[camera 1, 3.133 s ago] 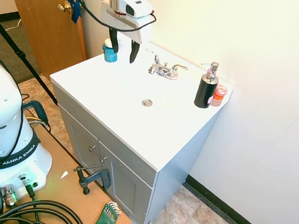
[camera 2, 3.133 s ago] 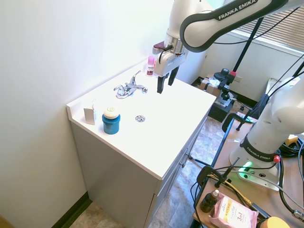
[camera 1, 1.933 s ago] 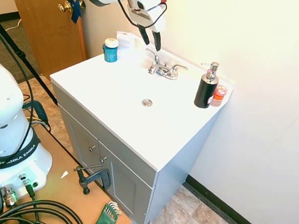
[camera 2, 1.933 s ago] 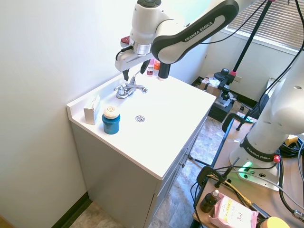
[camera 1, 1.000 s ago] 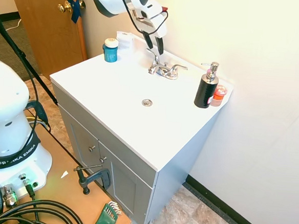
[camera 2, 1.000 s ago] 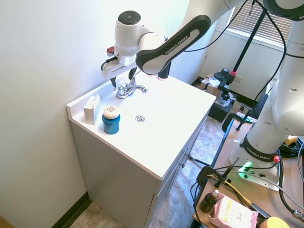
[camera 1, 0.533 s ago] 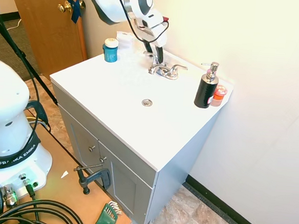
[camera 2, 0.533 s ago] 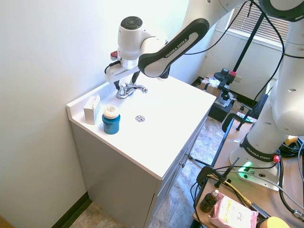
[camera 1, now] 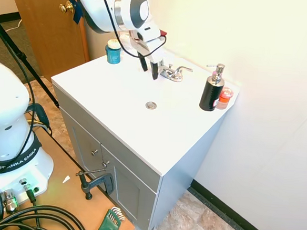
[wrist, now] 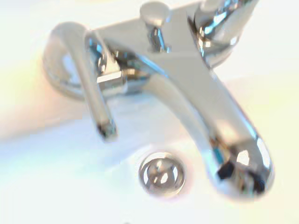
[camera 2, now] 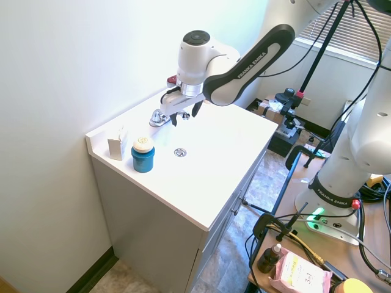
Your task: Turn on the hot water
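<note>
One chrome faucet [camera 1: 170, 72] with two lever handles is counted. One drain [camera 1: 151, 105], one black soap dispenser [camera 1: 212, 89], one orange-pink jar [camera 1: 225, 98], one blue jar [camera 1: 113, 51] and one small white box [camera 2: 115, 146] are seen. One gripper [camera 1: 150, 70] is counted.

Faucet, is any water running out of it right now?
Off, as far as the pictures show: in the wrist view no stream comes from the spout, and none reaches the drain.

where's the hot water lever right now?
In the first exterior view the hot water lever is hidden behind the gripper, at the faucet's door-side end. The wrist view shows it beside the spout, above the drain.
</note>
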`<state>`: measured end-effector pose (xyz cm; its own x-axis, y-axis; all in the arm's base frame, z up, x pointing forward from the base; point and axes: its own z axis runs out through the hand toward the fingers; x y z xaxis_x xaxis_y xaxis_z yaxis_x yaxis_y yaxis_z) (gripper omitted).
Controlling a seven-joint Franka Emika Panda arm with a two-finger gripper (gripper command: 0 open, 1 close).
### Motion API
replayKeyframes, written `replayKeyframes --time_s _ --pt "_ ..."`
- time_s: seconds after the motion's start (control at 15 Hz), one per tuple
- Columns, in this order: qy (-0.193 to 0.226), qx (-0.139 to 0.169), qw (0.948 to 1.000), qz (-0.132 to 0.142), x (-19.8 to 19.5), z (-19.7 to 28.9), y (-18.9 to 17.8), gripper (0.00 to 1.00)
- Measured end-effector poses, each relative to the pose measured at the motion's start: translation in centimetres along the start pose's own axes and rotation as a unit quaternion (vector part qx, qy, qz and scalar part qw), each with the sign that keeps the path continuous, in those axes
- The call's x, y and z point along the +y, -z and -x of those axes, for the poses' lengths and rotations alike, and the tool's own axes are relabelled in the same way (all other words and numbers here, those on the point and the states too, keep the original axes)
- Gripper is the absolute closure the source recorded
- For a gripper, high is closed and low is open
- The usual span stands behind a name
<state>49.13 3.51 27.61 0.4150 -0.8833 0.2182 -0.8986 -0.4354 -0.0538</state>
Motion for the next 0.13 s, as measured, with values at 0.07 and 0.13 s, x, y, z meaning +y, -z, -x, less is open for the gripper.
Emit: replayKeyframes --time_s 0.07,0.13 --pt "0.013 -0.029 0.9995 0.004 1.2 1.3 0.6 0.00" --pt "0.023 -0.056 0.9981 0.006 2.3 2.3 1.4 0.00"
